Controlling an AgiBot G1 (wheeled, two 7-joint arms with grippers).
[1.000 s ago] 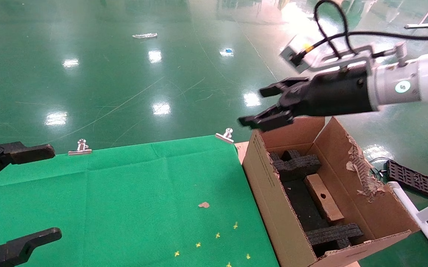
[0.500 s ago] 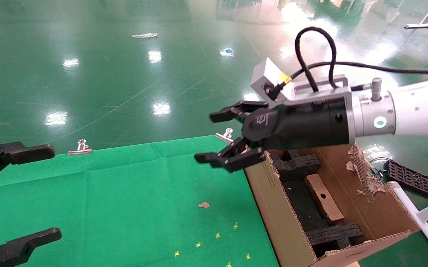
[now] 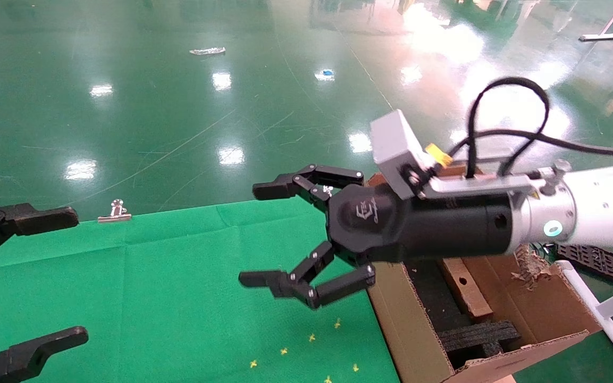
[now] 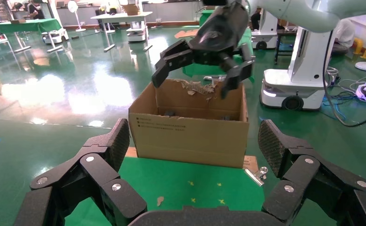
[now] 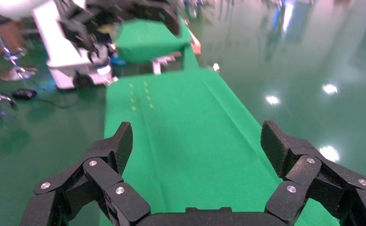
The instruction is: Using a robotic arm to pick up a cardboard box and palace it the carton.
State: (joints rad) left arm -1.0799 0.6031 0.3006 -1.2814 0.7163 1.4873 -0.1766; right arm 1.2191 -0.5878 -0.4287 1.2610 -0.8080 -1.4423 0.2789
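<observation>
The cardboard box lies inside the carton, on the dark floor between black foam inserts, its long axis running from the near insert toward the far wall and its holed face up; my own arm covers its far end. The carton stands just off the right edge of my green cloth, its torn flap ragged on the right. Black print marks its outer wall in the left wrist view, too small to read. My right gripper hangs empty above the cloth's right part, just left of the carton, fingers spread wide, a logo on its black body. My left gripper sits parked at the cloth's left edge, likewise spread. A binder clip pins the far hem.
</observation>
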